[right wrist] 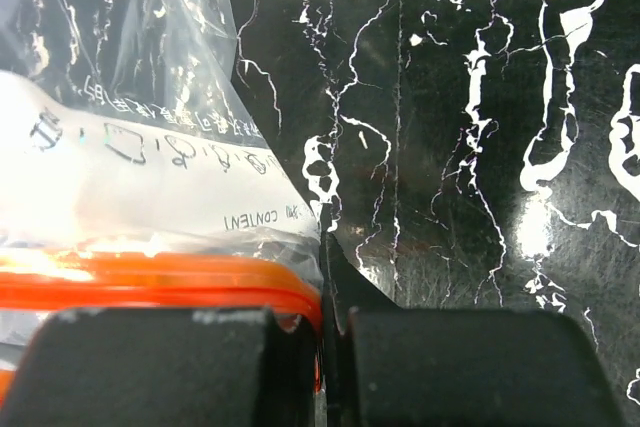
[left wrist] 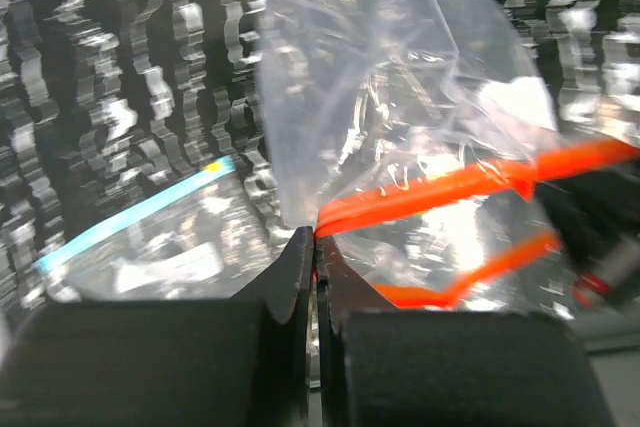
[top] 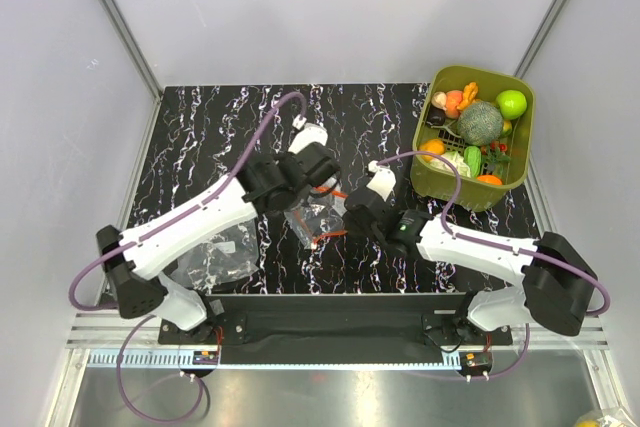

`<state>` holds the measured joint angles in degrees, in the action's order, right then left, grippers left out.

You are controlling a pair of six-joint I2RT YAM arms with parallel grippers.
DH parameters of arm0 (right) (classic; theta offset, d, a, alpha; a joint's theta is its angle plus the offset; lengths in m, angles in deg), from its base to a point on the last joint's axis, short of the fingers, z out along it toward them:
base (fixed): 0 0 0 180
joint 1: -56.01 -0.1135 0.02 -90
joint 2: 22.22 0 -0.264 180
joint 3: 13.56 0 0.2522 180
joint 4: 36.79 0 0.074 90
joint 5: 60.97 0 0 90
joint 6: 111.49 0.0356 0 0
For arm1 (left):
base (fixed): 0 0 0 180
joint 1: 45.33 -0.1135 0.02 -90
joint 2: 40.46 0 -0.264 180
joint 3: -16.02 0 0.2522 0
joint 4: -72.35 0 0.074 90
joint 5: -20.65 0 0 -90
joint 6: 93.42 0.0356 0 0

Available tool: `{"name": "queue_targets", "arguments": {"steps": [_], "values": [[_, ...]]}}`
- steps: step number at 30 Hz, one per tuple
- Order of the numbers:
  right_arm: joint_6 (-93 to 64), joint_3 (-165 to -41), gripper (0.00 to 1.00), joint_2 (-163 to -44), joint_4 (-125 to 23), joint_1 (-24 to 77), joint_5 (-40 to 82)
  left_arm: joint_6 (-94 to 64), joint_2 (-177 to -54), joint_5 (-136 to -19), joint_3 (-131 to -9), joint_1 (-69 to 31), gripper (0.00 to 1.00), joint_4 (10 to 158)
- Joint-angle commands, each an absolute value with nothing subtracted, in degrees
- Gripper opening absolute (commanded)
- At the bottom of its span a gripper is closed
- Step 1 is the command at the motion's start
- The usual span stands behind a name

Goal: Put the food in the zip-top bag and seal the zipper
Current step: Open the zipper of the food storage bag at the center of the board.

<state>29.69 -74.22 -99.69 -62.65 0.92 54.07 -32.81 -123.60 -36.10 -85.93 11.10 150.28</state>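
Desk: black slab with white veining, boxed by pale walls on the far, left and right sides. Open marble shows from the far edge down to the arms across the left and middle.

Olive tub: far right corner, hard against the right edge and well apart from both bags.

Teal-strip bag: crumpled flat at the near left, partly under the left arm.

Zip-top bag: mid-desk toward the near edge, between the two wrists. Clear, crinkly, with a white printed panel; part of it is lifted off the surface.

Food: all in the tub. Netted melon in the middle, green apple at the far right, an orange at the left wall.

Zipper: red-orange strip, bowed and kinked, its two lips parted.

Left pincer: pressed together, pinching one lip of the zipper.

Right pincer: pressed together on the zipper's other lip, bare marble to its right.
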Motion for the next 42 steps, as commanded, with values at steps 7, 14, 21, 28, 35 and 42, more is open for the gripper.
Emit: {"name": "queue_targets", "arguments": {"steps": [7, 14, 21, 28, 35, 42], "values": [[29.7, -78.1, 0.0, -99.5, -62.2, 1.1, 53.8, -31.4, -124.0, -35.0, -84.1, 16.3, 0.73, 146.7], [31.4, -81.6, 0.0, -100.7, -63.2, 1.2, 52.8, -35.5, -117.4, -42.0, -75.3, 16.4, 0.78, 136.4], [32.6, -81.9, 0.0, -100.6, -61.2, 1.2, 50.9, -37.8, -114.6, -43.0, -70.5, 16.5, 0.81, 131.3], [33.4, -82.3, 0.0, -99.9, -60.9, 1.1, 50.3, -38.0, -113.9, -41.8, -68.5, 16.5, 0.84, 129.4], [34.0, -82.3, 0.0, -99.8, -60.3, 1.2, 49.1, -37.9, -112.4, -43.4, -66.8, 16.5, 0.83, 125.5], [34.8, -81.1, 0.0, -98.3, -58.8, 1.2, 47.4, -38.3, -112.4, -42.0, -64.7, 16.3, 0.74, 124.9]]}}
